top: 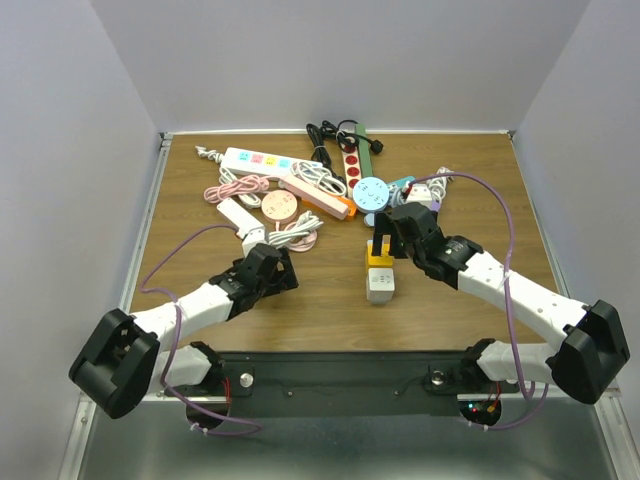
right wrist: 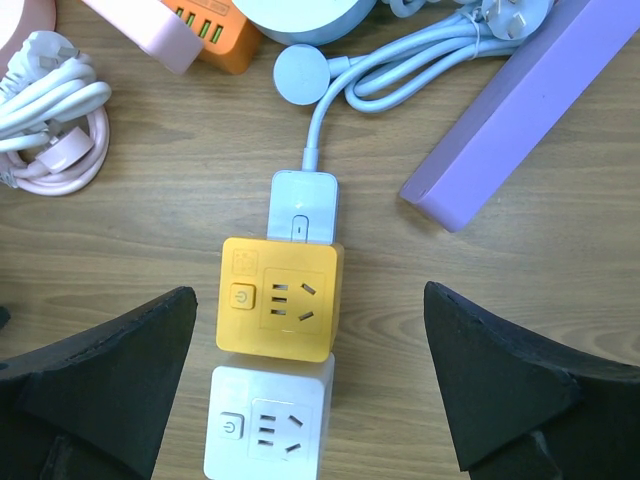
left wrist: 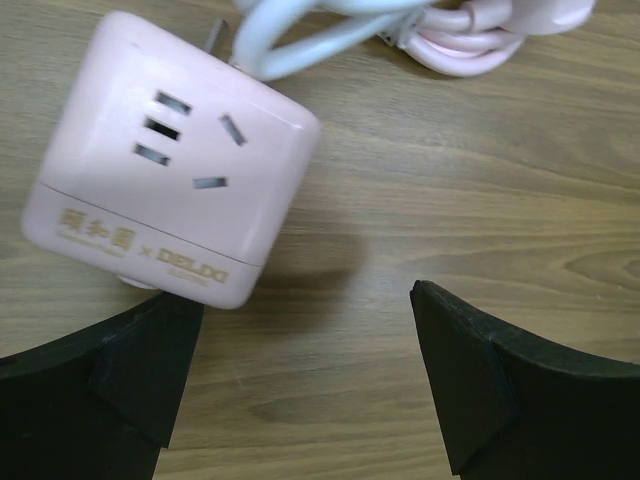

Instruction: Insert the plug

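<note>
Plugs and sockets lie all over the wood table (top: 330,310), and the one that matters seems to be the white plug (right wrist: 304,205). It sits tight against the far side of the yellow cube (right wrist: 280,300), with no gap that I can see. Its pins are hidden, so I think it is pushed in, but I cannot be sure it is in all the way. If it is in, the job is close to done. If not, one more push is left. The right gripper (right wrist: 308,292) hangs over the yellow cube with its jaws wide open, and it holds nothing. The left gripper (left wrist: 305,295) is wide open too and holds nothing. The pink cube (left wrist: 170,170) lies just ahead of one of its fingers, and I cannot tell if they touch. The plug is a flat, smooth, hard box with round corners. A pale, bendy cord (right wrist: 318,120) runs from it to a little round disc (right wrist: 300,72). The yellow cube is shiny plastic with a square button and thin slots on top. A white cube (right wrist: 268,425) of the same shape touches its near side. The pink cube is smooth with soft corners, slots on top and gold letters low on one side. The gripper fingers (right wrist: 100,370) are black, dull and pointed. The table is brown with fine lines in it.
</note>
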